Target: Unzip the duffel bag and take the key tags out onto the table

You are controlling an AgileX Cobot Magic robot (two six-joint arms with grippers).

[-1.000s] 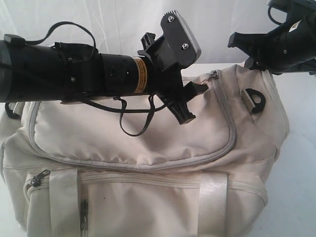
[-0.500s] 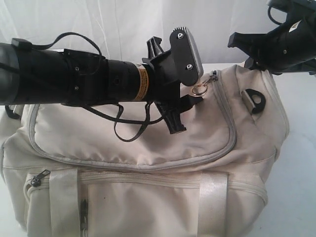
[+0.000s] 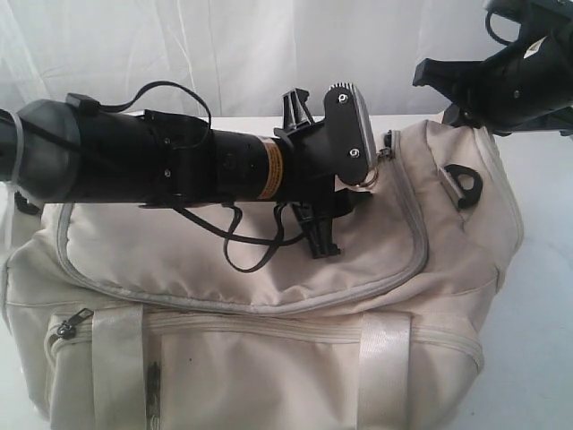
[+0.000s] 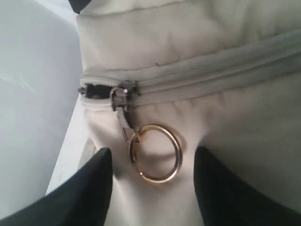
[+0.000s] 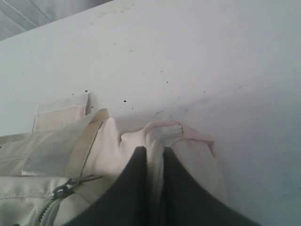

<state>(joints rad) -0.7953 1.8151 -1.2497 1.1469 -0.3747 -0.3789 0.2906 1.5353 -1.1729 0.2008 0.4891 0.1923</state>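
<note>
The white table (image 3: 542, 269) carries the cream duffel bag (image 3: 251, 269), which fills most of the exterior view and rests on its base with a zipped front pocket toward the camera. Its curved grey top zipper (image 3: 417, 242) is closed along all the length that shows, so the inside of the bag is hidden.

The left arm (image 3: 161, 166) stretches nearly level across the top of the bag from the left edge of the exterior view. The right arm (image 3: 528, 76) comes in from the upper right corner, above the bag's right end.

The left gripper (image 3: 361, 185) is at the upper right of the top panel, where the zipper ends. Its fingers (image 4: 94, 188) are spread, one on each side of the zipper pull. The left wrist view shows bare fabric between each finger and the ring, so the gripper holds nothing. Whether the fingertips touch the cloth cannot be told. The right gripper (image 5: 153, 151) has its fingers pressed nearly together on a narrow fold of the bag's cream fabric at the bag's end, with the speckled table behind it.

A black D-ring (image 3: 464, 184) sits on the bag's right shoulder. The metal slider (image 4: 118, 96) is at the end of the zipper track. From its tab hangs a gold ring (image 4: 156, 153), lying flat on the fabric between the left fingers.
</note>
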